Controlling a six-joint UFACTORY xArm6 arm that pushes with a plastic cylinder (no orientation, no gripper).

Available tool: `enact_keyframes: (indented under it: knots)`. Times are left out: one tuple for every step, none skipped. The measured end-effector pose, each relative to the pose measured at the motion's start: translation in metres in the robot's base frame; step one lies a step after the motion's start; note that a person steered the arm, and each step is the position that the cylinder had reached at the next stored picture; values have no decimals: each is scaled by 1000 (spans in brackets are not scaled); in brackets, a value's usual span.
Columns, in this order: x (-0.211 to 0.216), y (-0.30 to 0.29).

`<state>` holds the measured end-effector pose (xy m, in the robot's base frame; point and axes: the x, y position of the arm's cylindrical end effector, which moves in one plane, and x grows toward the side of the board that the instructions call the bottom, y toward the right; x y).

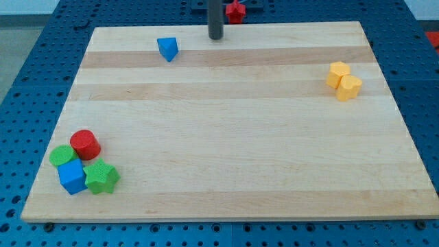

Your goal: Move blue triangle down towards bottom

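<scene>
The blue triangle (167, 49) lies on the wooden board (226, 123) near the view's top, left of centre. My tip (216, 37) stands on the board near its top edge, to the right of the blue triangle and slightly above it, with a clear gap between them.
A red star-like block (236, 11) sits at the view's top just beyond the board edge, right of the rod. A pair of yellow blocks (343, 81) lies at the right. At bottom left cluster a red cylinder (85, 144), a green block (63, 156), a blue cube (72, 177) and a green star (101, 177).
</scene>
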<state>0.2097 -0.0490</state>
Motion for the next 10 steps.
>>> enact_keyframes:
  knots:
    - [9, -94]
    - [56, -133]
    - [96, -118]
    - [93, -127]
    - [67, -151]
    - [45, -144]
    - [35, -95]
    - [51, -65]
    - [93, -63]
    - [141, -63]
